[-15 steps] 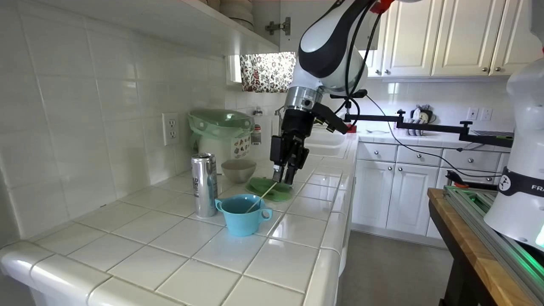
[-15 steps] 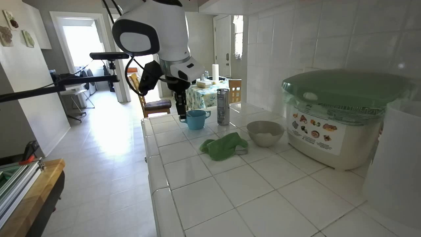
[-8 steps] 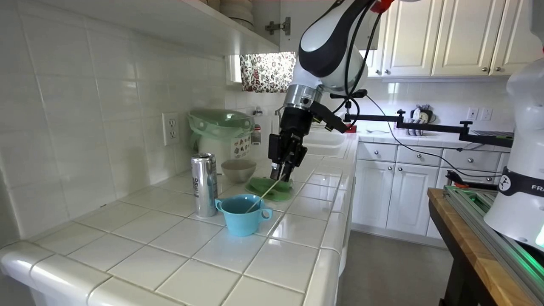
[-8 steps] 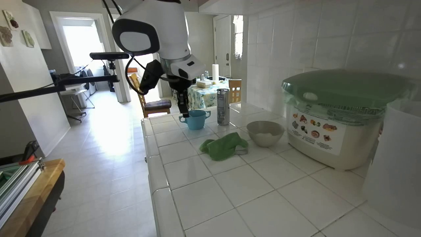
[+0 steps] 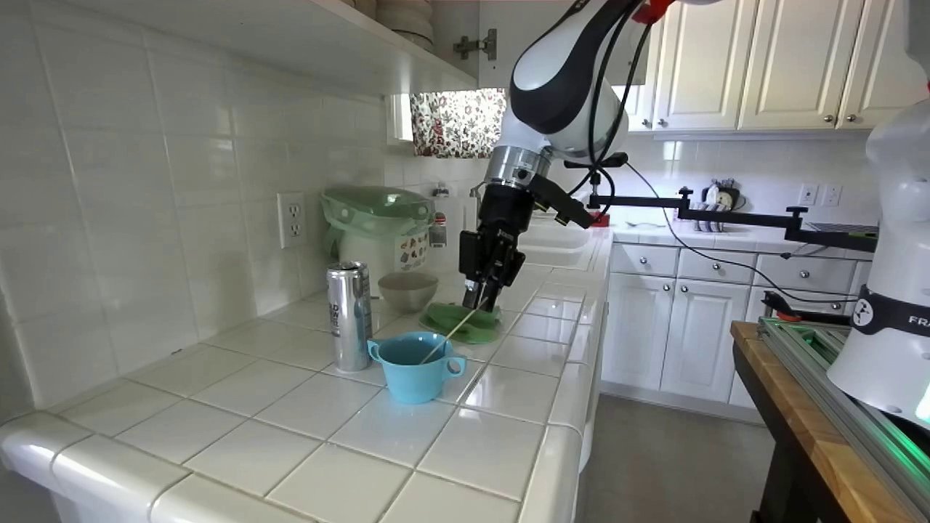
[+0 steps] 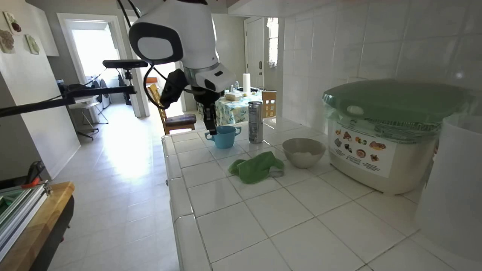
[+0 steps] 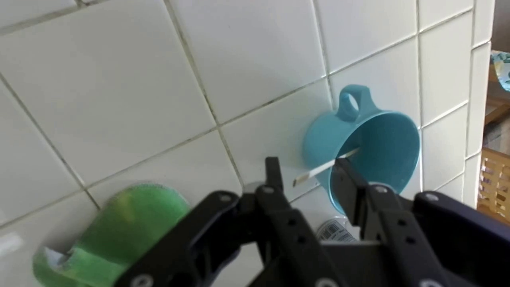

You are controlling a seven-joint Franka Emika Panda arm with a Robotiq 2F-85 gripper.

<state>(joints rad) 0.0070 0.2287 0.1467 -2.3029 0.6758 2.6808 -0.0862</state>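
Evidently, the black two-fingered gripper [image 7: 307, 169] stands with its fingers apart; the wrist view shows a thin pale stick [image 7: 318, 170] between them, contact hard to make out. The stick leans out of a light-blue, two-handled cup [image 7: 318, 137], only one handle visible there. In an exterior view the gripper [image 6: 212, 132] overlaps the cup's edge, and the stick cannot be made out. A silver metal can [image 5: 350, 319] stands just beside the cup, a mere barcoded patch in the wrist view. Both exterior views show a beige round bowl [image 6: 303, 155] near a crumpled green cloth [image 6: 256, 168], which the wrist view cuts off.
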